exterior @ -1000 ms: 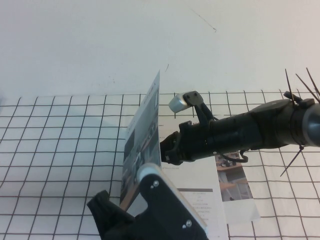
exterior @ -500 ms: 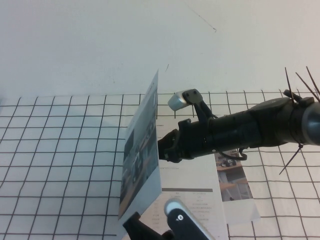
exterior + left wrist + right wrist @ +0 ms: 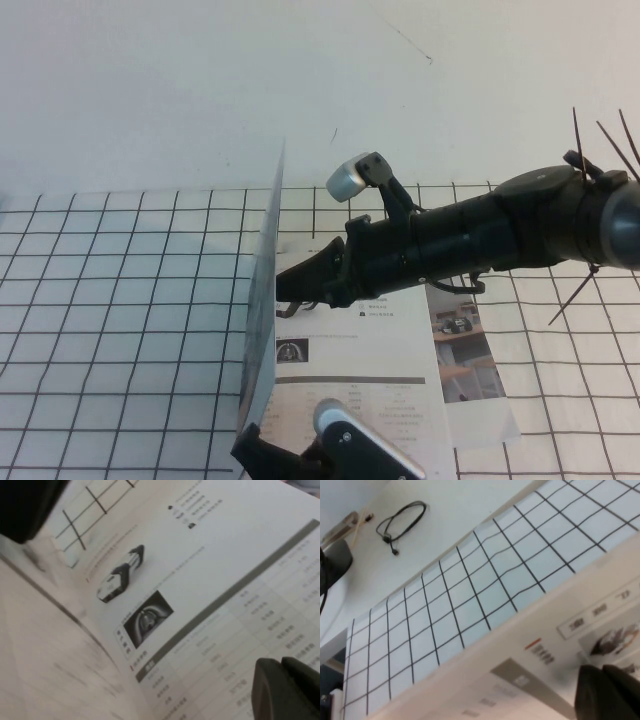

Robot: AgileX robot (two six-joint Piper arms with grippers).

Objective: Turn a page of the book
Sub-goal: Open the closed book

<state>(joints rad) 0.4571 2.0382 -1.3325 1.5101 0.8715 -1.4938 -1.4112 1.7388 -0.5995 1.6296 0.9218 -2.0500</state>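
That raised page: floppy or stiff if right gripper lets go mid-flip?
Probably fairly stiff for paper: the page stands near vertical, barely curling, with the right gripper against its inner side. Likely light and glossy, so it may slide off the fingertips. Balanced about upright over the book, it could fall either way. The left gripper sits at its bottom edge.

No wording can be read anywhere. The book [image 3: 380, 370] lies open on a white inner leaf with small print lines and a table under a grey bar (Chinese-looking characters in the left wrist view, too blurred to make out). The page [image 3: 262, 330] shows no legible title.
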